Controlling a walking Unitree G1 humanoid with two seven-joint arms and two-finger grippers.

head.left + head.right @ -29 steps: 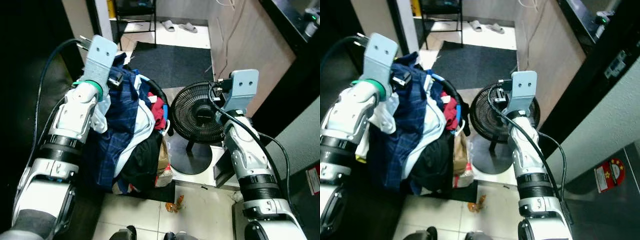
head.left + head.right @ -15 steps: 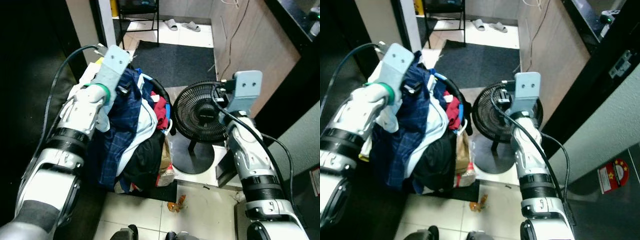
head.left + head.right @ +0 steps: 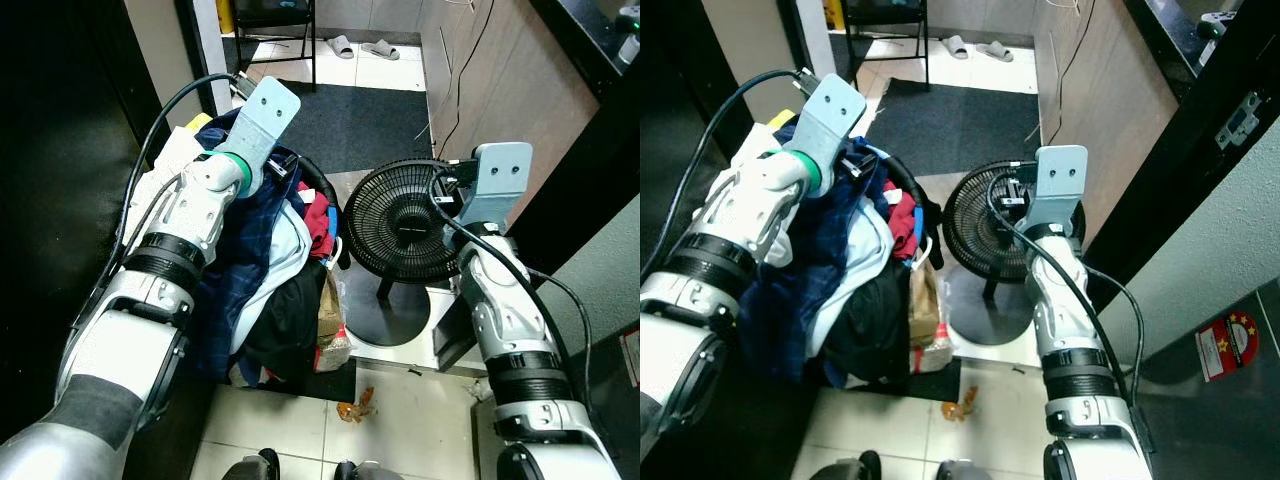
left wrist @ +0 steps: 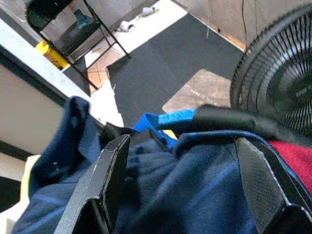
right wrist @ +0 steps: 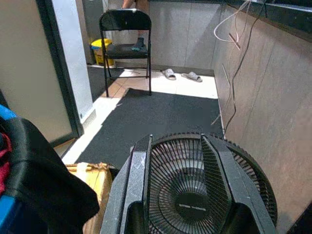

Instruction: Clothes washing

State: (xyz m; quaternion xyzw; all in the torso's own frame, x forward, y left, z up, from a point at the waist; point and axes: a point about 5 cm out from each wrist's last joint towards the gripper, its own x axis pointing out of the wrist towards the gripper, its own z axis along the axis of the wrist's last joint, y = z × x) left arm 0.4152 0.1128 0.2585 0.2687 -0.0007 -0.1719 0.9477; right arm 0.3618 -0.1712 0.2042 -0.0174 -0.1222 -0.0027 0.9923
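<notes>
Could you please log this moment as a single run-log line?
task: clothes washing | left gripper: open, over navy garment on laundry pile | right gripper: open, above black fan | floor: dark mat

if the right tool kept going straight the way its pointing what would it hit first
Most likely the chair or the far wall beyond the black fan: the right tool points level, out over the top of the fan. Depth is unclear, but nothing seems to lie in between.
</notes>
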